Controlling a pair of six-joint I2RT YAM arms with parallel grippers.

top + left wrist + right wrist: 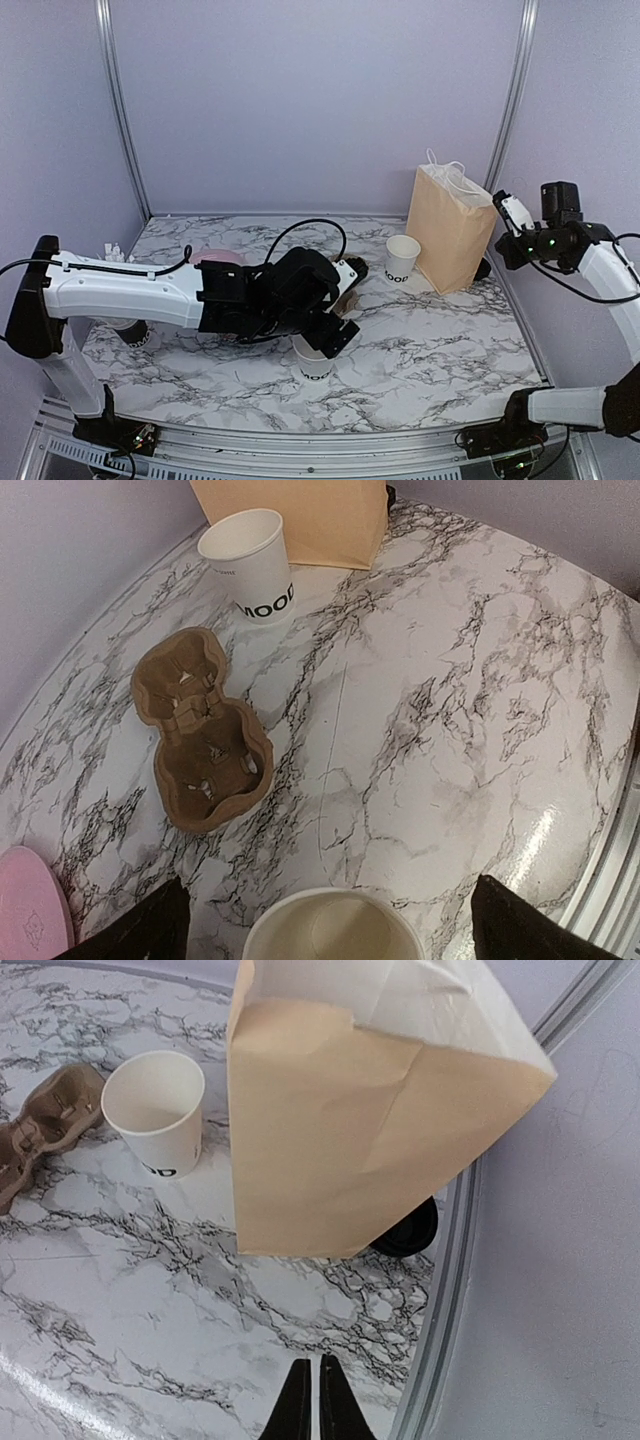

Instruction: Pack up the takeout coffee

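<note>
Tapered white paper cups, no lids on: 2, the far cup (403, 258) and the near cup (314, 368).
Round black plastic lid (408, 1230): 1, far right.
Brown moulded-pulp tray (200, 735): 1.
Tan paper bag (452, 235): 1.
Pink round disc (28, 908): 1, left.

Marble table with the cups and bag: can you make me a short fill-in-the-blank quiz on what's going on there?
1. The left gripper has its jaws ___ above a lidless white paper cup.
2. The right gripper is ___ and holds nothing.
3. The other paper cup stands between the pulp cup tray and the paper bag, with no ___ on it.
Missing words: open; shut; lid.
</note>
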